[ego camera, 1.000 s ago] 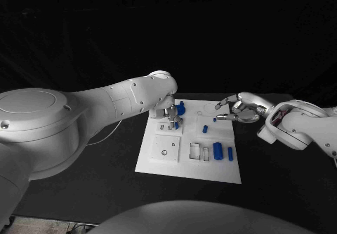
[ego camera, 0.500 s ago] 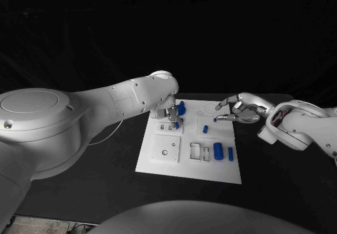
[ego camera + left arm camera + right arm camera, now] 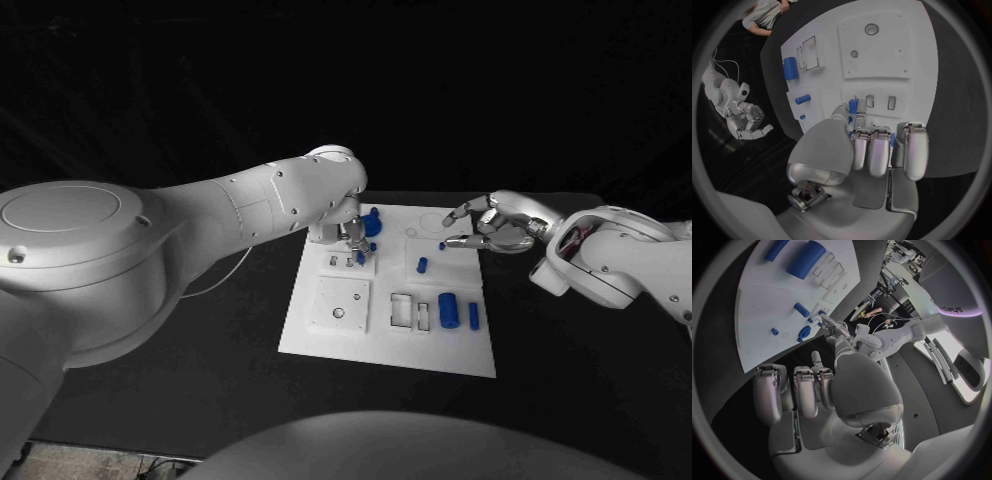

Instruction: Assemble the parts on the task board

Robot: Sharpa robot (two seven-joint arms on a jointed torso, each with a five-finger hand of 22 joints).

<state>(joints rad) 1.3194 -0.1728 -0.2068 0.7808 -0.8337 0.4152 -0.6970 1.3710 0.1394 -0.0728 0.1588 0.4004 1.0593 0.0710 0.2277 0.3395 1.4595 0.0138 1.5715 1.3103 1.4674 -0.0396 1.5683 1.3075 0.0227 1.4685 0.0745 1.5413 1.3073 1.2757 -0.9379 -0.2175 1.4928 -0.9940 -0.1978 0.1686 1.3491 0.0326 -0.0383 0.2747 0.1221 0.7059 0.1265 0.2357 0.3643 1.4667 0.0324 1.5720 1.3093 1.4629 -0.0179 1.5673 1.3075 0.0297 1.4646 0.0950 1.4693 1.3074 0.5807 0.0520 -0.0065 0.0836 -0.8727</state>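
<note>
The board (image 3: 346,335) is a white rectangular plate lying flat in the middle of the black table (image 3: 216,370), with shallow square and slot-shaped recesses cut into it. Blue parts sit on it: a fat cylinder (image 3: 449,309) with a thin rod (image 3: 472,316) just beside it near the board's right edge, a short peg (image 3: 421,265) nearer the board's middle, and a larger blue piece (image 3: 372,224) at its far edge. The left hand (image 3: 351,238) is over the board's far left corner, fingers together and pinching a small blue part (image 3: 853,106) above two narrow slots (image 3: 880,102). The right hand (image 3: 485,227) hangs off the board's far right corner, fingers curled but apart, holding nothing. Bare table surrounds the board on every side
</note>
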